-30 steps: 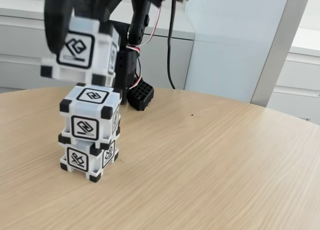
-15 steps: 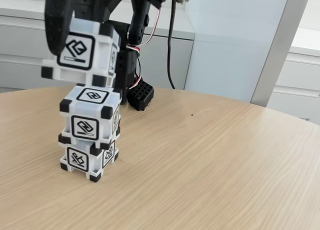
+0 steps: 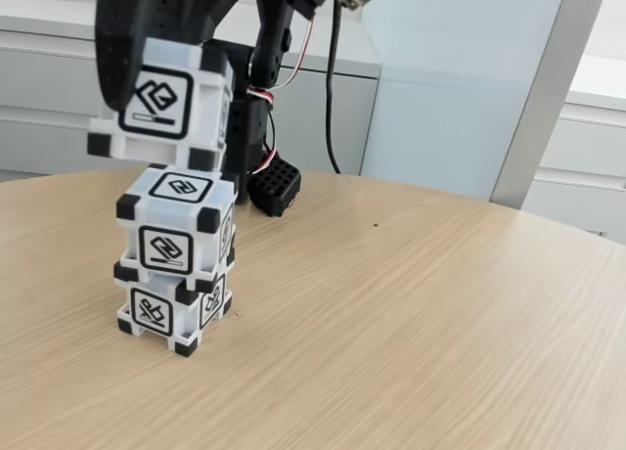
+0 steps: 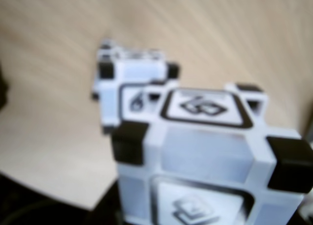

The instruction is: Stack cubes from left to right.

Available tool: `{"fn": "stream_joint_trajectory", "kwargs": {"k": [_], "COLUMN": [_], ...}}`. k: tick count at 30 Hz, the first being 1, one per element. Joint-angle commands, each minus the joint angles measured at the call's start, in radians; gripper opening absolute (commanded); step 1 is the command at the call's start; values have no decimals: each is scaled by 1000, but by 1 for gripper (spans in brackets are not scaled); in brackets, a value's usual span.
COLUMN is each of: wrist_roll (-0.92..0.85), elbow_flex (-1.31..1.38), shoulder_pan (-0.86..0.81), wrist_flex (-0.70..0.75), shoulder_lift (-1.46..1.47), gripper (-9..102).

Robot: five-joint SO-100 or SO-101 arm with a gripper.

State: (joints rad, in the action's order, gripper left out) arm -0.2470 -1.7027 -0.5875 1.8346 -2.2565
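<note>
Two cubes stand stacked at the left of the wooden table in the fixed view: a bottom cube and a middle cube, slightly turned against each other. A third cube hangs just above the stack, its lower edge almost at the middle cube's top face, shifted a little to the left. My gripper is shut on this third cube, a black finger covering its left side. In the wrist view the held cube is blurred and close, with the stack below and to its upper left.
The arm's black base with wires and a small black perforated block stand behind the stack. The table's curved edge lies near the stack in the wrist view. The wood stretches bare to the right. Grey cabinets and a metal post stand behind.
The held cube has drifted slightly to the right, closer to being over the stack. The two stacked cubes have not moved.
</note>
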Motion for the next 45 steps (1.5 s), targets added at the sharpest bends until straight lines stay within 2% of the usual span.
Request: {"fn": "stream_joint_trajectory", "kwargs": {"k": [1,14,22,45], "wrist_roll": [-5,31,21,18], "elbow_flex": [6,3,-114,-118], "shoulder_pan": [-8,-8,-8,-6], "wrist_flex": [84,84,84,84], "shoulder_lift": [-31,-160,-247,-192], "gripper": [0,0,0,0]}}
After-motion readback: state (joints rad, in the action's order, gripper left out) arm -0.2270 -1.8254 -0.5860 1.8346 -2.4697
